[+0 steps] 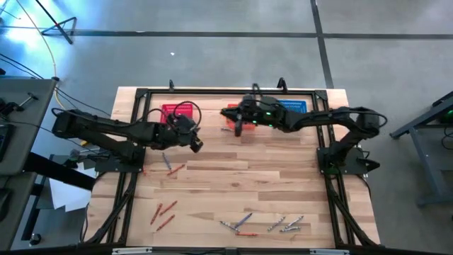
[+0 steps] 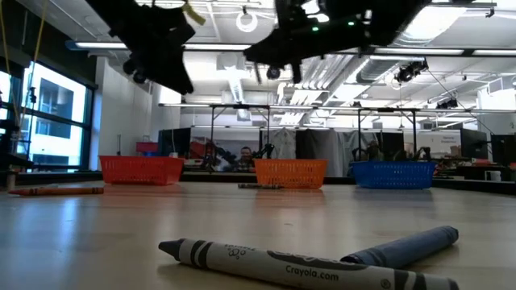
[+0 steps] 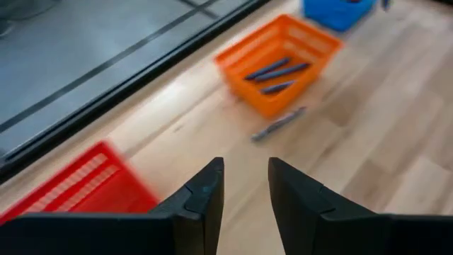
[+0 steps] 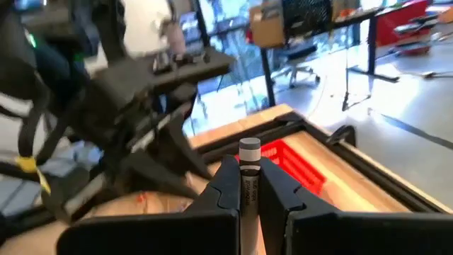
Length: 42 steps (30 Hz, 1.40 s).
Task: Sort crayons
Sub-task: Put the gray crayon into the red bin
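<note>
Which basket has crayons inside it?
The orange basket, the middle one of the three. The left wrist view shows dark crayons lying in it; the red basket shows none there, and the blue one's inside is hidden.

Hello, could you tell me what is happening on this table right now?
A two-armed robot is sorting crayons into baskets at the table's far edge. The right gripper is shut on a grey crayon, raised near the orange basket, which already holds a few crayons. The left gripper is empty, fingers apart, up beside the red basket. More loose crayons lie along the near edge.
</note>
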### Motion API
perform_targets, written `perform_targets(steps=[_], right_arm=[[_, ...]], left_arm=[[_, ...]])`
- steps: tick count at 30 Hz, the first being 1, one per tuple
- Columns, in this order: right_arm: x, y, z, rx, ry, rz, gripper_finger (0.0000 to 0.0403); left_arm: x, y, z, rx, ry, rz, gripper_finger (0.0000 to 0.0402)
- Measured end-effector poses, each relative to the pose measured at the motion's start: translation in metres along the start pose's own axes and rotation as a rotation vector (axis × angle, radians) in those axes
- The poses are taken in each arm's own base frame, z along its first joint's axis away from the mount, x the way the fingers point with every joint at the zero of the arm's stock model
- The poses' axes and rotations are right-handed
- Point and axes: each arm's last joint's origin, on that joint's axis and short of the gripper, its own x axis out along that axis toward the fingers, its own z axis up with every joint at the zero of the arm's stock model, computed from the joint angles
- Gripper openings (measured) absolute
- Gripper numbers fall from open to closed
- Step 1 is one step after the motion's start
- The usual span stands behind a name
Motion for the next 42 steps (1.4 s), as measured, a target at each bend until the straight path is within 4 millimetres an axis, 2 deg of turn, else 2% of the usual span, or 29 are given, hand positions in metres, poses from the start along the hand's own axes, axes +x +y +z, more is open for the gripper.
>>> perform_targets(steps=[5, 10, 14, 19, 26, 34, 42], right_arm=[[0.039, 0.000, 0.006, -0.083, 0.100, -0.012, 0.0009], [0.067, -0.001, 0.009, -0.132, 0.145, -0.018, 0.0010], [0.084, -0.008, 0.011, -0.120, 0.135, 0.000, 0.0011], [0.108, -0.020, 0.003, -0.052, 0.151, 0.059, 0.0011], [0.142, -0.024, -0.004, -0.023, 0.153, 0.137, 0.0012], [0.172, -0.031, -0.010, -0.033, 0.172, 0.148, 0.0012], [0.173, -0.032, -0.002, -0.040, 0.152, 0.147, 0.0012]], left_arm=[[-0.013, 0.015, -0.003, 0.000, 0.021, 0.059, 0.0095], [-0.023, 0.028, -0.008, 0.030, 0.071, 0.094, 0.0094], [-0.032, 0.039, -0.014, 0.026, 0.128, 0.117, 0.0094], [-0.041, 0.050, -0.019, 0.008, 0.196, 0.109, 0.0094], [-0.045, 0.054, -0.019, 0.003, 0.196, 0.108, 0.0094], [-0.049, 0.057, -0.021, 0.020, 0.221, 0.084, 0.0094], [-0.050, 0.062, -0.024, 0.042, 0.213, 0.163, 0.0094]])
